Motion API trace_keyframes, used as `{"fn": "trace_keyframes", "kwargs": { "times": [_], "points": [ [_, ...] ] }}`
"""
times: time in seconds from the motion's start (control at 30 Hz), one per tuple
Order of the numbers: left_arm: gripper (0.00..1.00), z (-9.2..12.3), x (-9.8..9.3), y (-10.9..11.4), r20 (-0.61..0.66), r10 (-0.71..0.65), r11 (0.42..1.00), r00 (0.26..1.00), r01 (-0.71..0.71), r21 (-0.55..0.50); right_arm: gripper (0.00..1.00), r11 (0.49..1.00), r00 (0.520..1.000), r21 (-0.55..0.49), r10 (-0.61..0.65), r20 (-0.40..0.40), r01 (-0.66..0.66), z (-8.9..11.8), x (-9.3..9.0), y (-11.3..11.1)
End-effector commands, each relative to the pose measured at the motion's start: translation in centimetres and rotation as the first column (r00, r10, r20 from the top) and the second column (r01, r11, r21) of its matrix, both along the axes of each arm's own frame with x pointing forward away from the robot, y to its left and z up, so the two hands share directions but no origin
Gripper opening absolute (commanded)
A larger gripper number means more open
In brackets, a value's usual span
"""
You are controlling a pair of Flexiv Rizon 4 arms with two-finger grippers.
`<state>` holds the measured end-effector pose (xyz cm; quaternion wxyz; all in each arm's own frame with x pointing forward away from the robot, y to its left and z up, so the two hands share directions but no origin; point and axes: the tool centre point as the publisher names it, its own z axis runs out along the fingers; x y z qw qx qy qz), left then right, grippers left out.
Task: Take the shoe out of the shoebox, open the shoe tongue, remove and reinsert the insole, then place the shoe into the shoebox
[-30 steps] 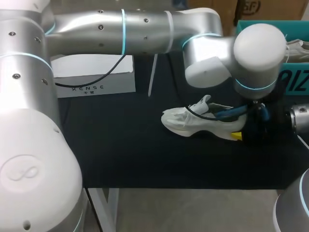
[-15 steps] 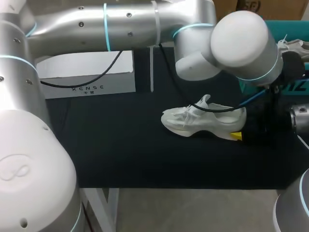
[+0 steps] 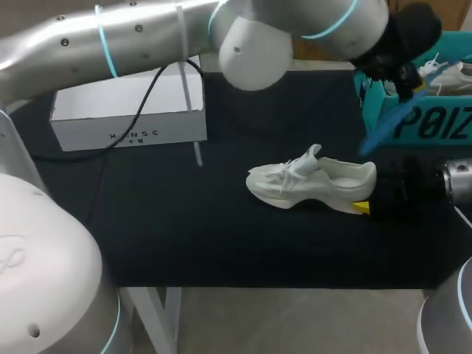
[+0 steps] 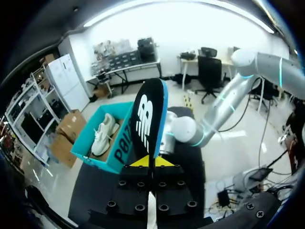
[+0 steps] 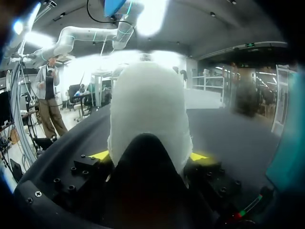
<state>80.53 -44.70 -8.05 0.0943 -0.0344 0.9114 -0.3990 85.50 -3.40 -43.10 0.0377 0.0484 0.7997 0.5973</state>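
The white shoe (image 3: 310, 184) lies on its sole on the black table, toe to the left. My right gripper (image 3: 366, 207) is shut on its heel, which fills the space between the yellow tips in the right wrist view (image 5: 147, 157), where the shoe (image 5: 147, 105) rises ahead. My left arm crosses over from the left, and its gripper (image 3: 408, 90) hangs high in front of the teal shoebox (image 3: 435, 125), shut on the blue insole (image 3: 383, 129). In the left wrist view the insole (image 4: 150, 114) stands up from the gripper (image 4: 148, 162). A second white shoe (image 4: 102, 133) lies in the shoebox (image 4: 116, 152).
A white cardboard box (image 3: 125, 110) stands at the back left of the table. The black table top (image 3: 184, 236) stretches bare between that box and the shoe, and along the front edge.
My left arm has risen almost straight up, drawing the blue insole out of the shoe and up in front of the shoebox. The shoe and right gripper stayed put.
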Motion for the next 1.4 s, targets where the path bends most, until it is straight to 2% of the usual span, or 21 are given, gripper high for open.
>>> {"fn": "trace_keyframes", "kwargs": {
  "times": [0.03,0.4,0.6,0.77,0.9,1.07,1.4],
  "points": [
    [0.00,0.7,0.1,5.9,-0.045,-0.031,0.992,0.999,0.025,-0.125,0.00,1.000,1.000,-0.003,0.000,0.000,0.000,-0.3,0.0,0.1],
    [0.00,-1.0,1.7,12.8,-0.190,0.034,0.941,0.981,-0.096,-0.325,0.00,1.000,1.000,-0.003,0.000,0.000,0.000,-0.3,0.0,0.1],
    [0.00,-1.9,1.8,16.2,-0.239,-0.024,0.864,0.971,-0.100,-0.493,0.00,1.000,1.000,-0.003,0.000,0.000,0.000,-0.3,0.0,0.1],
    [0.00,-2.3,1.6,18.0,-0.251,-0.043,0.821,0.967,-0.109,-0.561,0.00,1.000,1.000,-0.003,0.000,0.000,0.000,-0.3,0.0,0.1],
    [0.00,-2.0,1.6,18.7,-0.268,-0.048,0.812,0.962,-0.118,-0.571,0.00,1.000,1.000,-0.003,0.000,0.000,0.000,-0.3,0.0,0.1],
    [0.00,-1.2,1.7,18.7,-0.298,-0.063,0.830,0.952,-0.116,-0.546,0.00,1.000,1.000,-0.003,0.000,0.000,0.000,-0.3,0.0,0.1],
    [0.00,1.6,2.3,18.3,-0.319,-0.118,0.854,0.940,-0.068,-0.516,0.00,1.000,1.000,-0.003,0.000,0.000,0.000,-0.3,0.0,0.1]
  ]
}}
